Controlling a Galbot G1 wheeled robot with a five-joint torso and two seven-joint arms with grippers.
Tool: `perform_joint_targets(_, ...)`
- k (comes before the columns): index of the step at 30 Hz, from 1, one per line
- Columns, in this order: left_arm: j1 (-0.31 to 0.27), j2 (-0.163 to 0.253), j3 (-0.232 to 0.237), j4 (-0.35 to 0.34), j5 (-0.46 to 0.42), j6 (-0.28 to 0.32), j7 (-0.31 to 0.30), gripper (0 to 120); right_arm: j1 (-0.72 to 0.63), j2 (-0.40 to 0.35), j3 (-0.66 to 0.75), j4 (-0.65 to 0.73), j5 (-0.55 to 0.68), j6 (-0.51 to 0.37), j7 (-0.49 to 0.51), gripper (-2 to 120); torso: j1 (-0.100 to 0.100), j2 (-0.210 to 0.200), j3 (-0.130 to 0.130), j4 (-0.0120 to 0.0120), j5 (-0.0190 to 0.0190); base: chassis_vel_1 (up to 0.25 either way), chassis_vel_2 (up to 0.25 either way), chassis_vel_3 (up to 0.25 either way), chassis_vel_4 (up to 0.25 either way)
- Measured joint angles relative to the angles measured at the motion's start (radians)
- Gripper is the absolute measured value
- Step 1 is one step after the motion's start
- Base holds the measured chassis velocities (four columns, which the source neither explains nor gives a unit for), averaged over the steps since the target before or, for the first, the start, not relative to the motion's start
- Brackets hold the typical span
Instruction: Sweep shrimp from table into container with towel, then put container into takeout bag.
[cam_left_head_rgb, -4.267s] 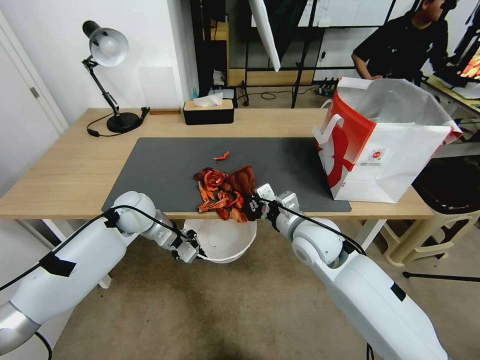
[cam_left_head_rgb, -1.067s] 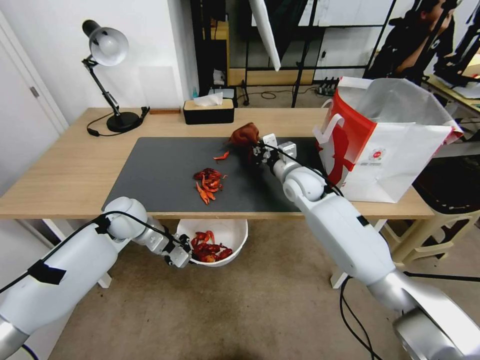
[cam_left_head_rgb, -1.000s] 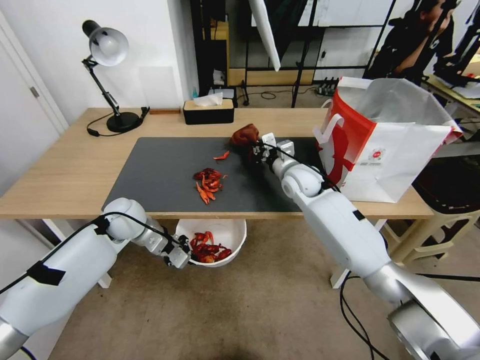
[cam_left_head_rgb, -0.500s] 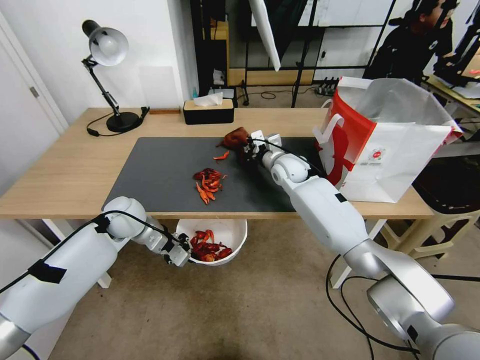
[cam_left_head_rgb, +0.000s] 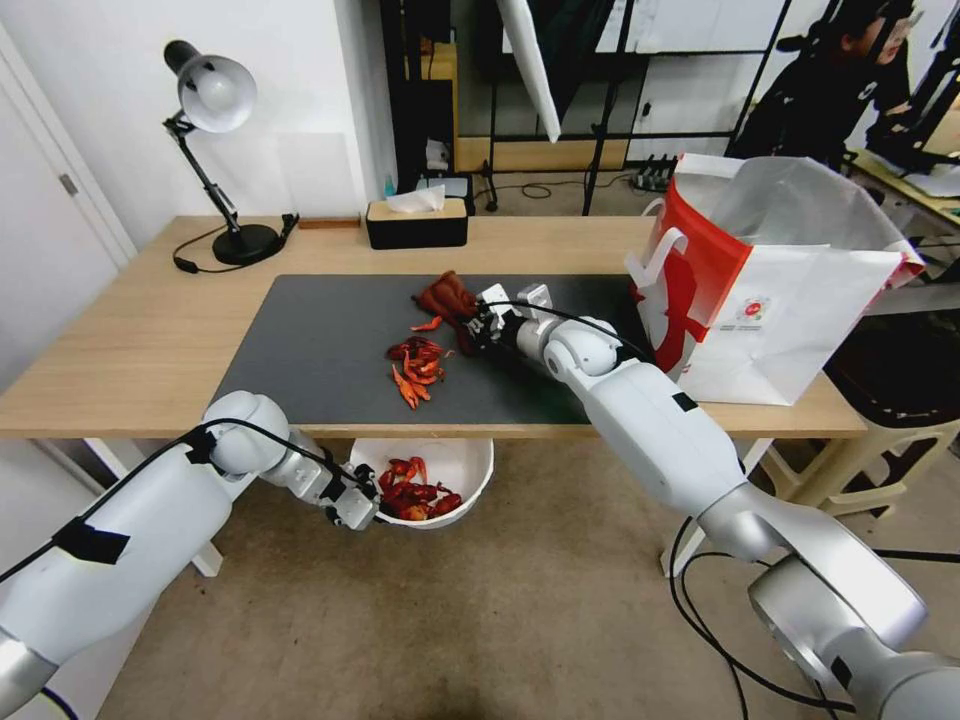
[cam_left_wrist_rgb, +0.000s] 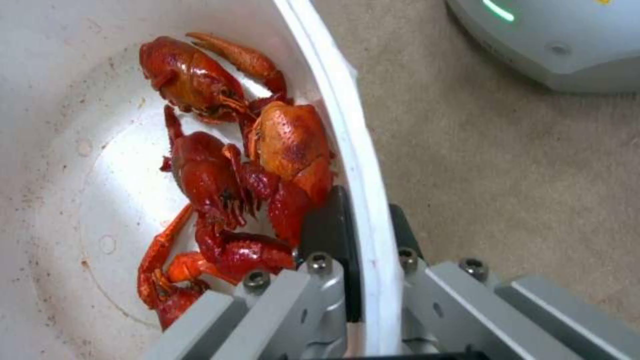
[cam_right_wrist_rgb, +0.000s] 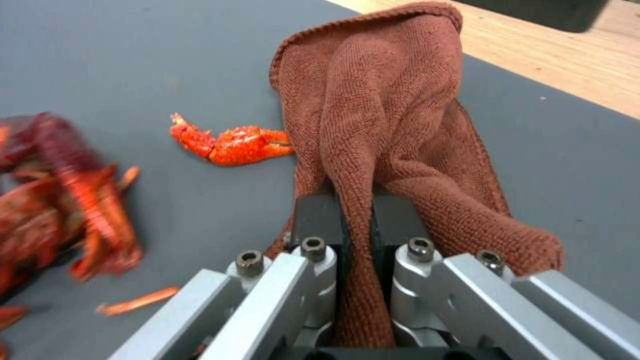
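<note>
**Towel set down behind the last shrimp**

We have our right gripper (cam_left_head_rgb: 478, 325) out over the dark mat (cam_left_head_rgb: 300, 340), its fingers (cam_right_wrist_rgb: 319, 220) pinched tight on a fold of the towel (cam_left_head_rgb: 446, 295). The cloth trails off the fingertips toward the far side of the table (cam_left_head_rgb: 130, 340), touching or nearly touching the mat; we cannot tell which.

What matters for the next stroke is the line-up. A single claw (cam_right_wrist_rgb: 230, 144) lies just beside the towel's edge, and the small pile of shrimp (cam_left_head_rgb: 415, 362) sits nearer us, between the towel and the table's near edge. So the towel lies on the far side of what is left, and a pull toward us should, in our judgement, drive the pieces to the edge.

Under that edge, our left gripper (cam_left_head_rgb: 362, 500) clamps the rim of the bowl (cam_left_head_rgb: 470, 470), one finger inside the wall and one outside. The bowl hangs below the tabletop, already holding several shrimp shells (cam_left_wrist_rgb: 227, 170). It sits roughly beneath the pile, which looks right for catching.

The takeout bag (cam_left_head_rgb: 790, 290) stands open at the right end of the table, well apart from the bowl.
</note>
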Motion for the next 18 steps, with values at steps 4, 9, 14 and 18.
perform_joint_targets(4, -0.004, -0.002, -0.006, 0.006, -0.007, 0.0, 0.0, 0, -0.008, -0.019, -0.014, 0.011, 0.014, 0.038, -0.026, 3, 0.0, 0.0, 0.0, 0.0003, 0.0, 0.0, 0.0, 0.0, 0.0)
perform_joint_targets(9, -0.022, -0.004, -0.006, 0.011, -0.011, 0.0, 0.0, 0, -0.02, -0.033, -0.026, 0.02, 0.026, 0.081, -0.061, 3, 0.0, 0.0, 0.0, -0.0001, 0.0001, 0.0, 0.0, 0.0, 0.0)
perform_joint_targets(14, -0.029, 0.011, 0.007, 0.004, -0.014, 0.002, 0.002, 0, -0.038, -0.047, -0.038, 0.042, 0.036, 0.118, -0.1, 3, 0.0, 0.0, 0.0, 0.0002, 0.0001, 0.0, 0.0, 0.0, 0.0)
perform_joint_targets(18, -0.026, 0.016, 0.009, 0.003, -0.014, 0.002, 0.002, 0, -0.05, -0.069, -0.05, 0.07, 0.037, 0.124, -0.123, 3, 0.0, 0.0, 0.0, 0.0002, 0.0, 0.0, 0.0, 0.0, 0.0)
